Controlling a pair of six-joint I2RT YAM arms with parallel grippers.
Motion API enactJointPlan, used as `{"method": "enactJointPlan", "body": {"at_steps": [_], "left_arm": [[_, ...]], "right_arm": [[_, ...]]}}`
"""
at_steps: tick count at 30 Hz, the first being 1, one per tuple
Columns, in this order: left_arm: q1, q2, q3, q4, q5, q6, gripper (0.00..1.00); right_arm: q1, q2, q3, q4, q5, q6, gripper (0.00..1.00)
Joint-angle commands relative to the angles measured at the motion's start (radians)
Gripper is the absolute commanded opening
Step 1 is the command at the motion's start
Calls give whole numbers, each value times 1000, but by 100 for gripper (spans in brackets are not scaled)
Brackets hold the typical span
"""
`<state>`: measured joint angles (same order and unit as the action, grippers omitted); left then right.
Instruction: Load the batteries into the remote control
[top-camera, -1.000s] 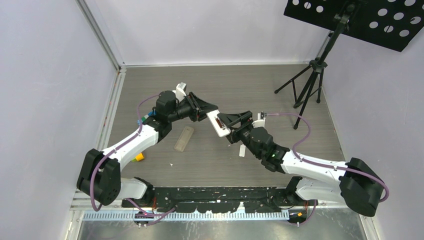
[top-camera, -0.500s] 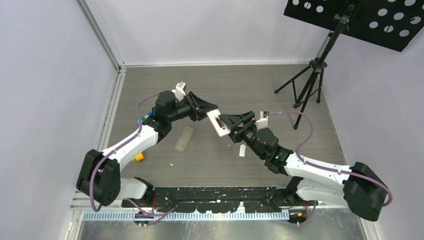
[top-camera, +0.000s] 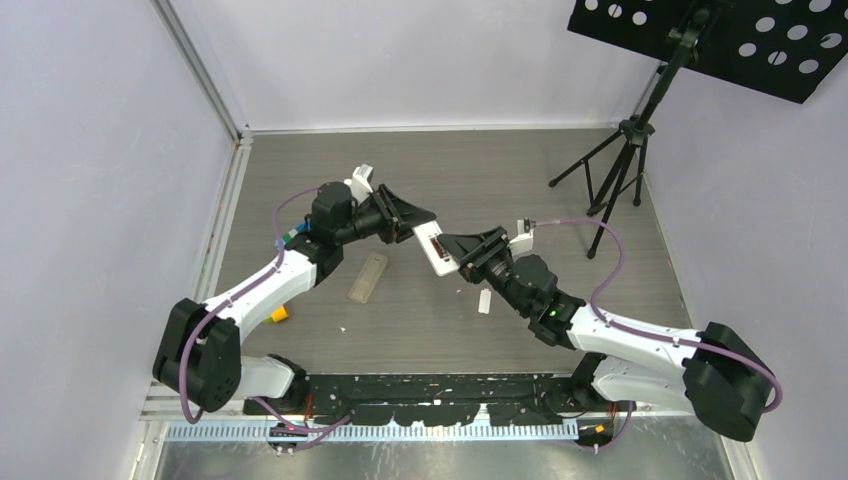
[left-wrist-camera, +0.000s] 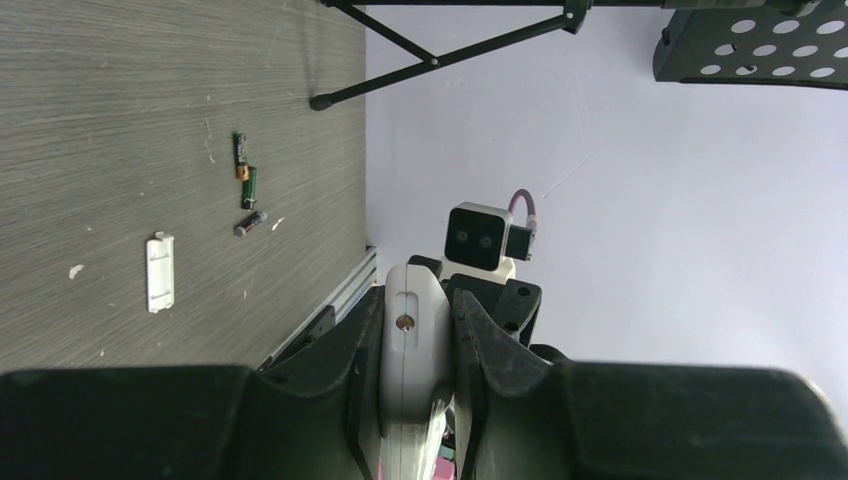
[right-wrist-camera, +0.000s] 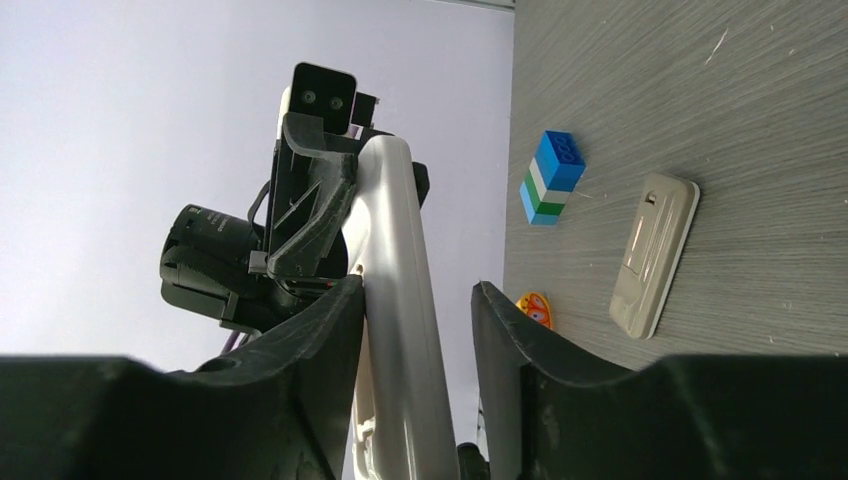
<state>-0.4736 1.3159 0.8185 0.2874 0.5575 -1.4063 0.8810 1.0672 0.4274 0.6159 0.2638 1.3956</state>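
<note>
Small yellow-orange toy piece (top-camera: 279, 314): one, on the table near my left arm
Small flat white plastic lid (top-camera: 484, 300): one, on the grey wood-grain table (top-camera: 560, 200) by my right arm; I take it for the battery cover
Translucent grey-tan flat bar (top-camera: 368, 276): one, lying flat, not needed for this job
Blue, white and green toy brick (right-wrist-camera: 552, 177): one, near the bar
Left claw (left-wrist-camera: 415, 300): closed on one end of the small white rectangular remote control (right-wrist-camera: 395, 230), one only, held in the air between both arms
Right claw (right-wrist-camera: 418, 288): jaws around the other end; one finger (right-wrist-camera: 320, 340) touches the side, the other stands just apart, so no grip there yet
Step in hand: I judge it a handover or a two-claw hold of the remote; no battery is in a claw
Next move: I should close the right claw squarely, then turn the dark recess upward; I can see the recess now
Tiny dark slim cylinder batteries (left-wrist-camera: 248, 186): three, on the table close together, well apart from the remote, beyond the lid
Black perforated music stand on a tripod (top-camera: 700, 40): one, far right corner
</note>
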Motion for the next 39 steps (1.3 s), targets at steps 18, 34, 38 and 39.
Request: {"method": "enactJointPlan", "body": {"at_steps": [18, 34, 38, 39], "left_arm": [[18, -163, 56, -193, 116, 662, 0], [18, -255, -9, -32, 347, 754, 0], [18, -246, -17, -18, 342, 750, 0], [18, -241, -19, -14, 342, 748, 0]], "right_arm": [[-133, -221, 222, -695, -70, -356, 74], [-351, 2, 385, -1307, 143, -464, 57], [-402, 51, 343, -1307, 121, -471, 53], [-412, 60, 334, -1308, 120, -473, 52]]}}
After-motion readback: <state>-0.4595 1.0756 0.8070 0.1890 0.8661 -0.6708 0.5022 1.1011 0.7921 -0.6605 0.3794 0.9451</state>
